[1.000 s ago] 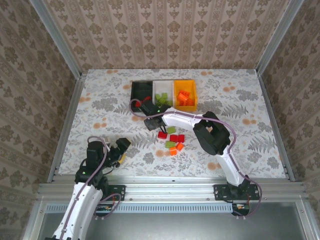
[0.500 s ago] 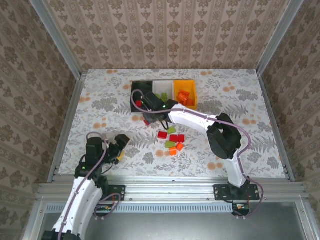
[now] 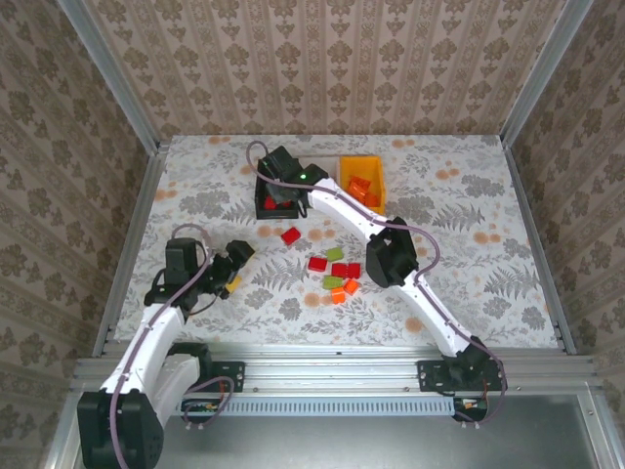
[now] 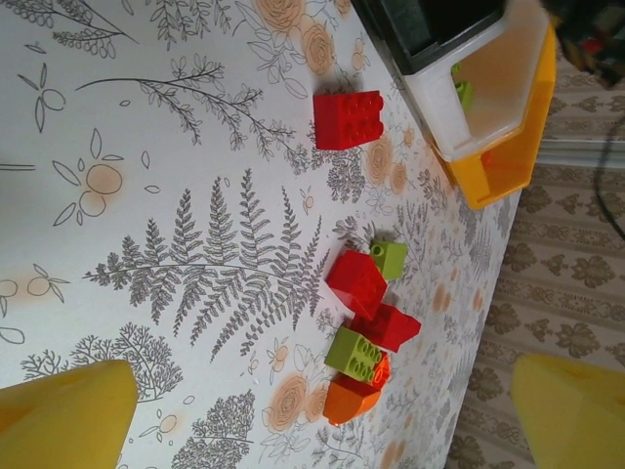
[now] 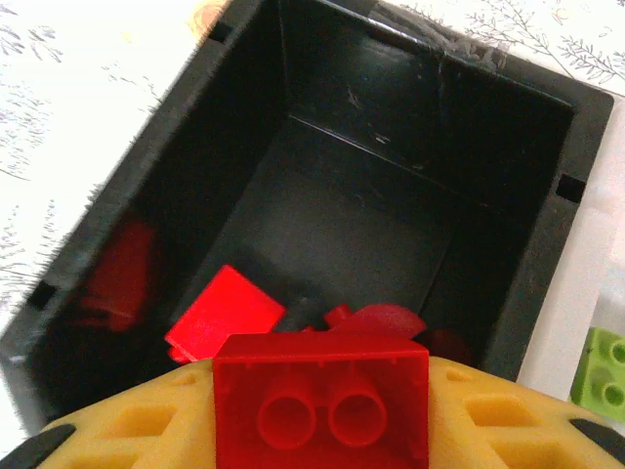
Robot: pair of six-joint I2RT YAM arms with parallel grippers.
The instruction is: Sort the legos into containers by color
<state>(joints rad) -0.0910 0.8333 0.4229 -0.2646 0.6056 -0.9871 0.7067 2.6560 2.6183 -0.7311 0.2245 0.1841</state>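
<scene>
My right gripper point(image 5: 320, 396) is shut on a red lego point(image 5: 320, 386) and hangs over the black container point(image 5: 391, 186), which holds a few red legos point(image 5: 225, 313). From above, the right gripper point(image 3: 277, 195) sits over that black container point(image 3: 262, 210). The orange container point(image 3: 361, 186) holds orange legos. A lone red lego point(image 3: 290, 235) lies in front of the black container. A cluster of red point(image 3: 317, 264), green point(image 3: 333, 282) and orange legos point(image 3: 338, 296) lies mid-table. My left gripper point(image 3: 235, 262) stands open and empty, left of the cluster point(image 4: 356, 283).
The white container point(image 4: 479, 98) sits between the black and orange ones; a green lego point(image 5: 610, 366) lies inside it. The right arm stretches diagonally past the cluster. Metal rails and patterned walls border the table.
The right arm has swung from the table in front of the containers up over the black one, carrying the red lego. The left arm has shifted slightly forward.
</scene>
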